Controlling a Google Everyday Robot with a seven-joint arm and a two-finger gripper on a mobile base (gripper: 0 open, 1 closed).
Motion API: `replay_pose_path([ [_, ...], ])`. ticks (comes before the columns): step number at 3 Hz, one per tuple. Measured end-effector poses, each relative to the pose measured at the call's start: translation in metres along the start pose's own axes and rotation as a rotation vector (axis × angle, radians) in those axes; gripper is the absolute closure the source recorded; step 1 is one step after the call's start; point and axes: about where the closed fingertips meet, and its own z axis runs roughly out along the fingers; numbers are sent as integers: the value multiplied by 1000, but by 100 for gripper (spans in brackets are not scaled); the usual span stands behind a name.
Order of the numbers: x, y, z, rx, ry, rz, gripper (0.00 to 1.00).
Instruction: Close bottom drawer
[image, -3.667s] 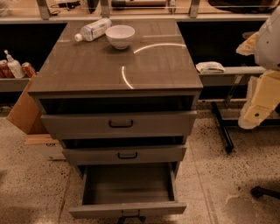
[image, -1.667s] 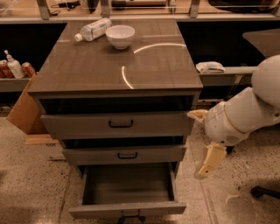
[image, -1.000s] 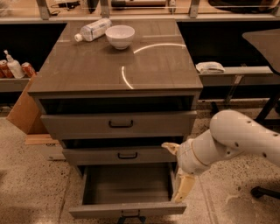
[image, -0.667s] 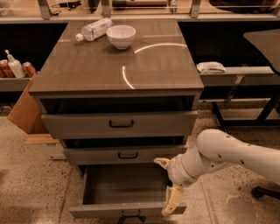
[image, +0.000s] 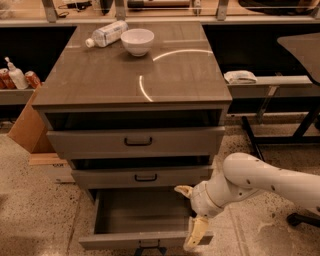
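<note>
The bottom drawer (image: 135, 241) of the grey-brown cabinet is pulled far out, and its deep empty box shows. Its small black handle (image: 149, 247) sits at the bottom edge of the view. My gripper (image: 189, 215) hangs at the drawer's right front corner on a white arm that comes in from the right. One cream finger (image: 195, 233) lies over the right end of the front panel. The other finger (image: 183, 190) is above the drawer's inside. The fingers stand apart and hold nothing.
The middle drawer (image: 142, 177) and the top drawer (image: 135, 142) stand slightly out. A white bowl (image: 137, 41) and a lying plastic bottle (image: 106, 33) are on the cabinet top. A cardboard box (image: 30, 125) stands at the left. A desk frame (image: 272, 82) stands at the right.
My arm has swung down from the right side of the cabinet to the bottom drawer's right front corner. The drawer has not moved.
</note>
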Motion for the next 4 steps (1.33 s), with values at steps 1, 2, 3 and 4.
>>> replay_pose_path([
  [1,7,-2,10,-11,-19,5,0],
  [2,31,-4,39,-21,4,26,0],
  [3,66,2,67,-25,20,61,0],
  [4,91,8,91,-35,17,81,0],
])
